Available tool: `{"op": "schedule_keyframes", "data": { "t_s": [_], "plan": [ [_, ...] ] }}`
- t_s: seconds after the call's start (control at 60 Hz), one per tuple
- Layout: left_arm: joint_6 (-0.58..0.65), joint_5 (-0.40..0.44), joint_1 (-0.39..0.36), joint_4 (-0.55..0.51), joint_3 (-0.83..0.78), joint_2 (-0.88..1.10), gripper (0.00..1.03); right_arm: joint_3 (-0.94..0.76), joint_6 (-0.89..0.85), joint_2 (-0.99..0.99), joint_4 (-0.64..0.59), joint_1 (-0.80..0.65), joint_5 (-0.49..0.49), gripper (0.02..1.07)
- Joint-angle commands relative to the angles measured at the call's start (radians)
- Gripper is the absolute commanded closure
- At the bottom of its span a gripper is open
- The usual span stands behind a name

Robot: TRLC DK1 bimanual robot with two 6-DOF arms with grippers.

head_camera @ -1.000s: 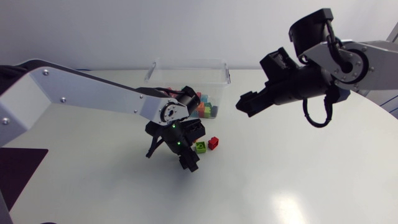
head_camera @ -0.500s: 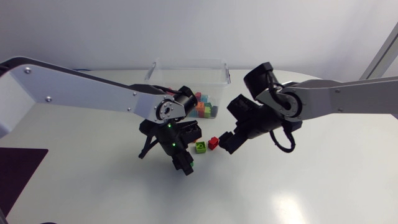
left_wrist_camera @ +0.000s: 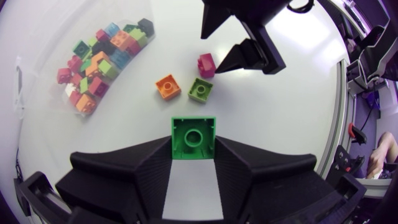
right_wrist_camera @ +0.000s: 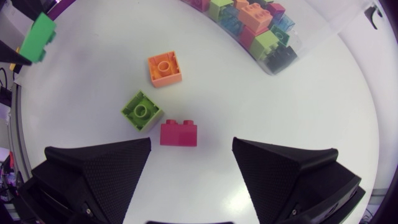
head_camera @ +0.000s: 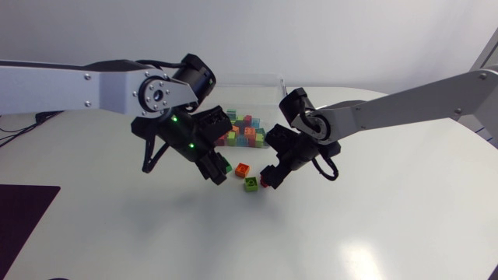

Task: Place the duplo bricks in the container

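My left gripper [head_camera: 217, 171] hangs above the table, shut on a green duplo brick [left_wrist_camera: 193, 137], which also shows beside the right wrist view's edge [right_wrist_camera: 38, 36]. Below it on the table lie an orange brick [head_camera: 243, 168], a lime brick [head_camera: 251, 183] and a red brick [right_wrist_camera: 178, 133]. My right gripper [head_camera: 271, 176] is low over the table and open. The red brick lies just ahead of the gap between its fingers [right_wrist_camera: 99, 168], untouched. The clear container [head_camera: 247, 76] behind holds several bricks [left_wrist_camera: 99, 59].
The lime brick [right_wrist_camera: 142, 111] and orange brick [right_wrist_camera: 165, 68] lie close together beside the red one, between my two grippers. The container's wall [right_wrist_camera: 292, 43] is just beyond them. Bare white tabletop [head_camera: 350, 225] spreads toward the front and right.
My left gripper closed on the green brick and lifted it up and back. My right arm swung down from high at the right to the red brick. The orange brick came into sight.
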Motion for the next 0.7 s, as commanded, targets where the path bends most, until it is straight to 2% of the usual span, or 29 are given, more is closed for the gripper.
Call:
{"op": "schedule_keyframes", "data": {
  "t_s": [0.0,0.1,0.267,0.433,0.6,0.683],
  "plan": [
    [-0.010,0.005,0.026,0.006,0.038,-0.043,0.77,0.041,-0.030,0.050,-0.017,0.014,0.008,0.16],
    [-0.022,0.032,0.061,0.011,0.076,-0.079,0.77,0.083,-0.043,0.090,-0.041,0.021,0.019,0.20],
    [-0.053,0.055,0.110,0.045,0.131,-0.109,0.77,0.120,-0.056,0.128,-0.064,0.034,0.034,0.31],
    [-0.099,0.059,0.135,0.111,0.160,-0.119,0.77,0.141,-0.062,0.151,-0.086,0.035,0.042,0.52],
    [-0.169,0.059,0.166,0.237,0.171,-0.119,0.77,0.147,-0.062,0.168,-0.092,0.046,0.059,0.82],
    [-0.206,0.065,0.186,0.286,0.189,-0.094,0.77,0.136,-0.062,0.148,-0.101,0.048,0.069,0.83]
  ]
}}
